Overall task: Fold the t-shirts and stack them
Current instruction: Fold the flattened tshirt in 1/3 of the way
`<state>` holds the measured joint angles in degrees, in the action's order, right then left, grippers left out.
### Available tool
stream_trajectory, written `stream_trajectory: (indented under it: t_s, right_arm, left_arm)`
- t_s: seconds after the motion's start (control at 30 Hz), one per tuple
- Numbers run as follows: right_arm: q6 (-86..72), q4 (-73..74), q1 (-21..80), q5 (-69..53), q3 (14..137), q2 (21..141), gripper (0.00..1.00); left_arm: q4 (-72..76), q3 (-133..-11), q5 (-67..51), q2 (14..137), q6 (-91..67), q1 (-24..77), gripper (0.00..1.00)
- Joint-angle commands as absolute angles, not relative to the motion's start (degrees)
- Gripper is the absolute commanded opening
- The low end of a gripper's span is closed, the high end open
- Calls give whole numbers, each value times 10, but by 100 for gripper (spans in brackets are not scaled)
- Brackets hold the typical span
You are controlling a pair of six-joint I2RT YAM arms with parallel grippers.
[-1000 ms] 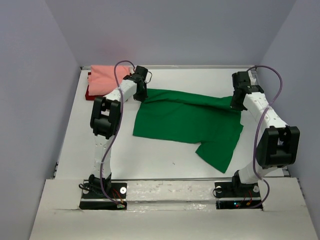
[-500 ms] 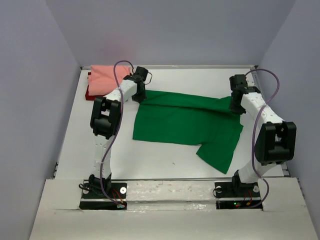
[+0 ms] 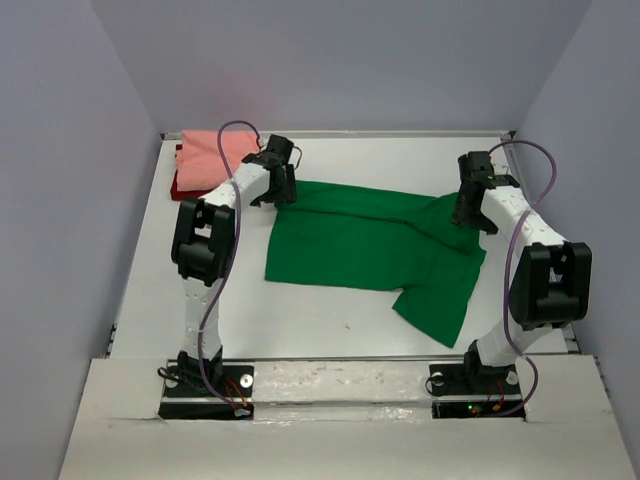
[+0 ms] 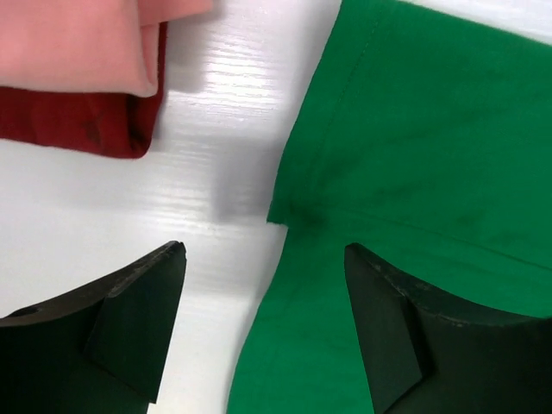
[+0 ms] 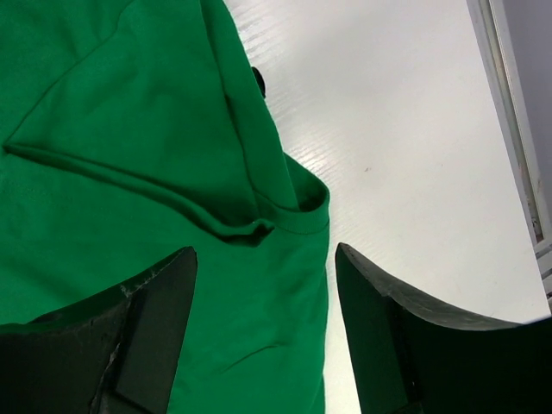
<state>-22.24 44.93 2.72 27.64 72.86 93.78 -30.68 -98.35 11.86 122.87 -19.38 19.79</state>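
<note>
Green t-shirt (image 3: 365, 245) lies spread across the middle of the white table (image 3: 300, 315). Its long side runs left to right, and one short sleeve (image 3: 440, 300) points toward the near right. The cloth is mostly flat, with a ridge of folds along its far edge.

The left claw (image 3: 281, 190) sits over the shirt's far left corner. In the left wrist view this claw (image 4: 263, 250) has its fingers wide apart with nothing pinched between them. One finger (image 4: 138, 319) is over bare table and the other is over green cloth (image 4: 414, 129). The shirt's edge runs up between them.

The right claw (image 3: 466, 215) sits over the shirt's far right end. From its own camera this claw (image 5: 265, 252) is also spread wide and holds nothing. Its left finger (image 5: 142, 336) is over the green cloth (image 5: 129, 129) and its right finger is over the table. A bunched, rolled hem (image 5: 250, 228) lies just ahead of the gap. It cannot be told whether the left claw's tips touch the cloth.

In the far left corner the salmon pink shirt (image 3: 208, 155) lies folded on top of the dark red shirt (image 3: 180, 188). The red one shows along the pile's near edge. This pile is near the green shirt but apart from it, with a strip of bare table between.
</note>
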Motion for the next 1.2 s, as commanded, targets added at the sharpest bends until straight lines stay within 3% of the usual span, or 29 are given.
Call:
stream_trajectory:
  t_s: [0.0,0.13,0.2,0.23,0.27,0.43,0.67,0.93,1.17]
  right_arm:
    - [-190,422,27,258,752,918,67]
    - [-164,397,27,212,781,932,54]
    - [-149,395,27,192,804,953,25]
    - [-150,399,27,184,842,979,0]
    - [-149,403,27,176,860,991,0]
    - [-145,431,27,108,970,1078,0]
    - [-126,518,22,152,1127,1200,0]
    - [-122,521,15,228,1085,1223,0]
    - [-118,524,10,258,1038,1229,0]
  left_arm:
    - [-286,-969,174,1126,-223,221,84]
    - [-273,-991,177,1091,-198,243,79]
    - [-274,-1021,143,1098,-182,248,64]
    - [-270,-1047,106,1110,-165,249,24]
    - [-268,-1058,88,1119,-160,247,2]
    - [-341,-1208,-49,1251,-147,216,0]
    - [-343,-1259,-163,1339,-155,182,0]
    - [-316,-1247,-256,1363,-171,171,0]
    - [-314,-1231,-249,1372,-178,170,0]
